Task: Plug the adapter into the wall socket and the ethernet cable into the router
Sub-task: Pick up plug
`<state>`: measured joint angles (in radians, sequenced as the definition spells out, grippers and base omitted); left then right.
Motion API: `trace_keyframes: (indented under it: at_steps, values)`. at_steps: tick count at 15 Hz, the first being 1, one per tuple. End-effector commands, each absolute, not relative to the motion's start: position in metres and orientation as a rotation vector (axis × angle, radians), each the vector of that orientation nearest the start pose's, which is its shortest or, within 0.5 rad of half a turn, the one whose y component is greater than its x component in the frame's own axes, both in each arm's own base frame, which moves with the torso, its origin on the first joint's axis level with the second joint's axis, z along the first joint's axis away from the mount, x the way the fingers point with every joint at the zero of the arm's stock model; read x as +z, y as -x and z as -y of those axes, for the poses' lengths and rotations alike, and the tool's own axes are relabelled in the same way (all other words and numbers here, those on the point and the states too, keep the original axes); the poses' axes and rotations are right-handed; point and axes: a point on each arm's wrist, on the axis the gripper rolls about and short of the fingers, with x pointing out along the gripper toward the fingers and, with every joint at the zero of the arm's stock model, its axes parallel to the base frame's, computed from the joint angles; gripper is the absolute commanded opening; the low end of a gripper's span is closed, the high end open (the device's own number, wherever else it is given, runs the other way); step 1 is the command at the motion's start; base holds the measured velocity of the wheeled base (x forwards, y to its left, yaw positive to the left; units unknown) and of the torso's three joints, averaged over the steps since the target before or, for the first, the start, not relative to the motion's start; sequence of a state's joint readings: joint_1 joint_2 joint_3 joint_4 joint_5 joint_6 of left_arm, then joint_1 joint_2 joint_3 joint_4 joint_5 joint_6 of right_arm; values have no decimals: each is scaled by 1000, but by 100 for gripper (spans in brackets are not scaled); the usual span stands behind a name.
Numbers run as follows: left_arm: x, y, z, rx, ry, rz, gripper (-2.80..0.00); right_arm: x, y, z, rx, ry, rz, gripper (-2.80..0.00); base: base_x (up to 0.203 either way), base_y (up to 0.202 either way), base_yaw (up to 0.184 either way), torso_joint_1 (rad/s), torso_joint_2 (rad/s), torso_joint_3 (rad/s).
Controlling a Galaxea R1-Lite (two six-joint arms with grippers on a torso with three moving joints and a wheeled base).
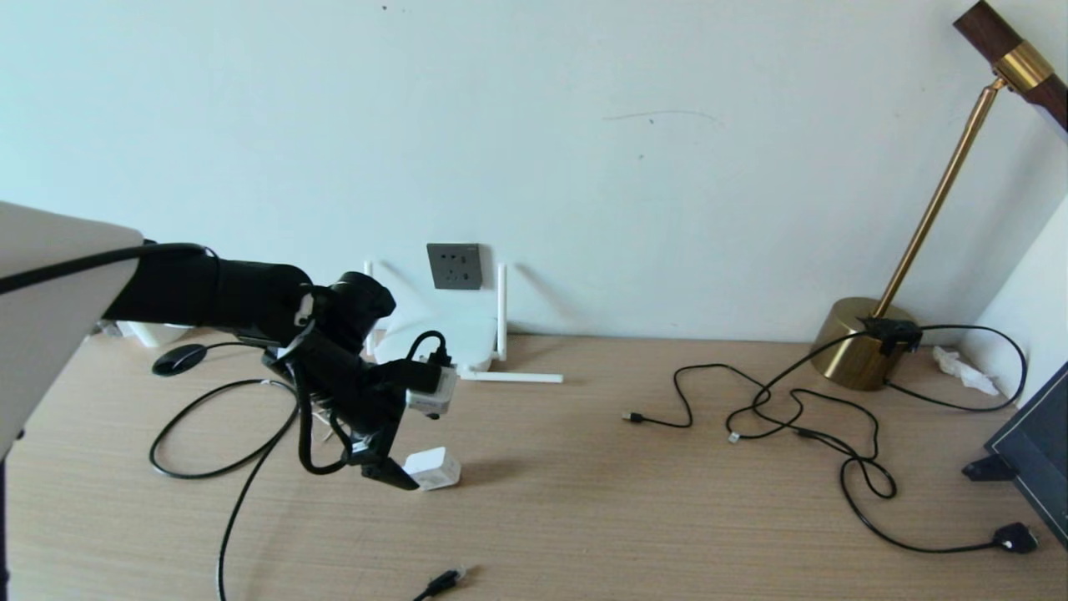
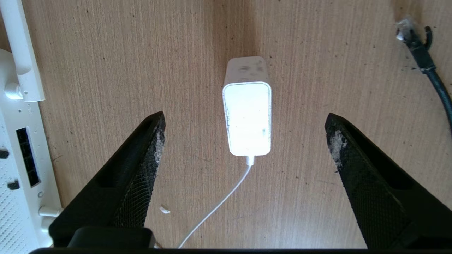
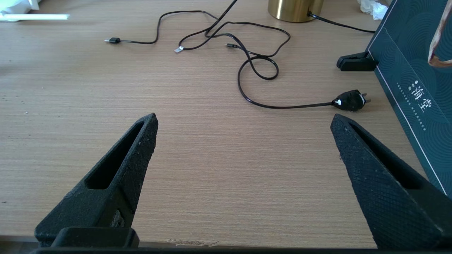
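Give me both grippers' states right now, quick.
Left gripper: open, holding nothing, poised over the adapter lying on the table.
Right gripper: open, empty, above bare table.

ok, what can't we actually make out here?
- Adapter pins: left wrist view, top face glared white, prongs not visible.
- Router: head view, left arm covers its left half.
- Ethernet cable: left wrist view, cut by the edge.
- Wall socket holes: head view, too small.
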<state>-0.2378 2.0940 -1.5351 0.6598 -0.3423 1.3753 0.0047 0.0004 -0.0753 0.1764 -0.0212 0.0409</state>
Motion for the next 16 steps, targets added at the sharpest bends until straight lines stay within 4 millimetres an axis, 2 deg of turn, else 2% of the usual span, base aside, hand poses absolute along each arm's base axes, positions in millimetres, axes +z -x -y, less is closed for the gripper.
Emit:
trace_keyframes:
  at_steps: [1,13,16]
  values:
    - [128,-363,97,-1265,-1089,-687,0,78,30,1,-19,-40,-102,0,0,0,0,0,0,0]
    - [94,-374,105,-1280,-1043,-748,0,78,29,1,-18,-40,-102,0,0,0,0,0,0,0]
    - [94,-375,106,-1278,-1044,-741,0,78,29,1,-19,-40,-102,0,0,0,0,0,0,0]
